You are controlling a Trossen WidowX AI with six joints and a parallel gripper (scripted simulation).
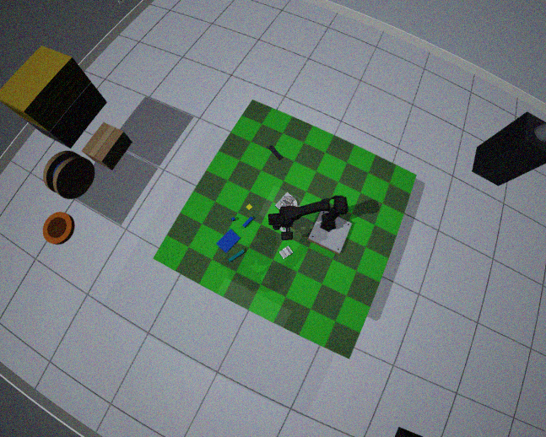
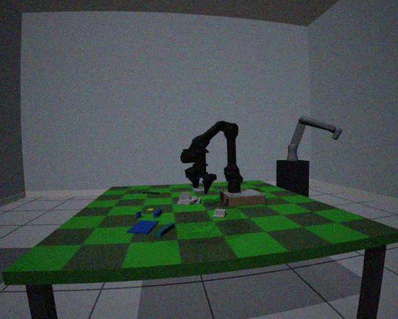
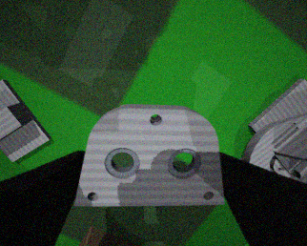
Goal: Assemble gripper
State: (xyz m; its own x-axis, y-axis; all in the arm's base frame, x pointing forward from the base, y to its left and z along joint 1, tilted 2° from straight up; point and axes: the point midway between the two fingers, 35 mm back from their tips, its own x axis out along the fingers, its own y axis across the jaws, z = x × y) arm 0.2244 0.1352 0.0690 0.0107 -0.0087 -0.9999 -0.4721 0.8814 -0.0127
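Note:
My gripper [image 1: 283,229] [image 2: 200,189] [image 3: 151,158] points down and is shut on the pale housing plate [image 2: 199,189] [image 3: 153,143]. The plate is held by its two sides above the table, its two large ringed holes and three small holes facing the wrist camera. The pale gripper base with jaw parts on it [image 1: 287,201] [image 2: 186,198] [image 3: 267,149] lies on the table beside the held plate, at the right edge of the wrist view and partly cut off there. The held plate is not over it. Whether the jaw teeth mesh cannot be made out.
A pale stepped block [image 1: 286,252] [image 2: 220,213] [image 3: 1,123] stands on the checkered table. A blue plate [image 1: 228,240] [image 2: 143,226], a teal bar [image 1: 236,255] [image 2: 165,230], small blue pieces and a yellow piece [image 1: 249,207] lie farther off. A dark bar [image 1: 275,152] lies behind.

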